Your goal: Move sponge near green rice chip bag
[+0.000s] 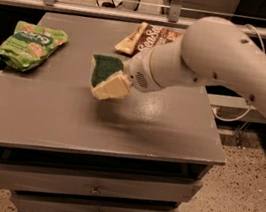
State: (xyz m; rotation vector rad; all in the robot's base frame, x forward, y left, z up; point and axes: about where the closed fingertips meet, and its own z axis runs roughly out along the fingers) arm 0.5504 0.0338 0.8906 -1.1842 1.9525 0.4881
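The sponge [102, 69], dark green top over pale foam, is held tilted above the grey table [70, 118], near the table's middle. My gripper [108, 82] is shut on it at the end of the big white arm [221, 62], which reaches in from the right. A shadow lies on the table under the sponge. The green rice chip bag [29, 45] lies flat at the table's left edge, about a bag's width to the left of the sponge.
A brown and cream snack bag [147, 38] lies at the back of the table, partly hidden by the arm. The table has drawers [93, 190] below its front edge. A metal rail and frame [140, 3] run behind the table.
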